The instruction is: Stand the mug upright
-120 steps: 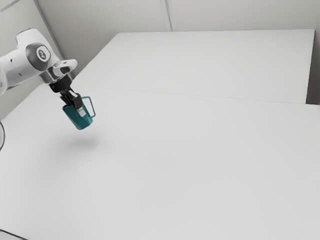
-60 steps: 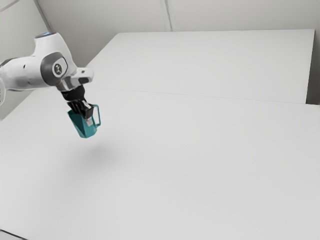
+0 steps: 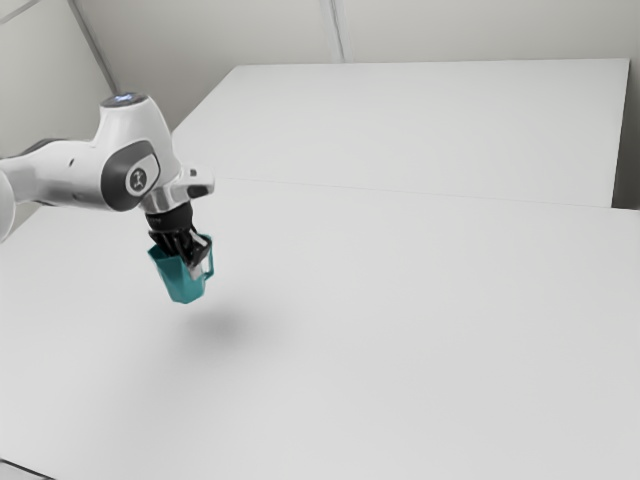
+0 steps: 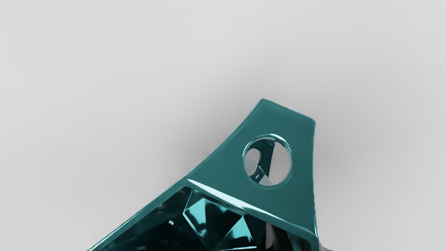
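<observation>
Gripper [image 3: 191,260] is gripping the mug [image 3: 182,284] by its wall near the handle [image 3: 211,263]; one finger [image 4: 276,238] is showing inside the mouth in the wrist view. Fingers are pinching the wall; cannot tell the exact gap. Mug is hanging above the table [image 3: 400,330], mouth facing up, leaning slightly, base toward the exterior view's right. Shadow [image 3: 228,323] is lying on the table beneath, apart from the mug. Wall [image 3: 480,30] is standing beyond the table's far edge.
</observation>
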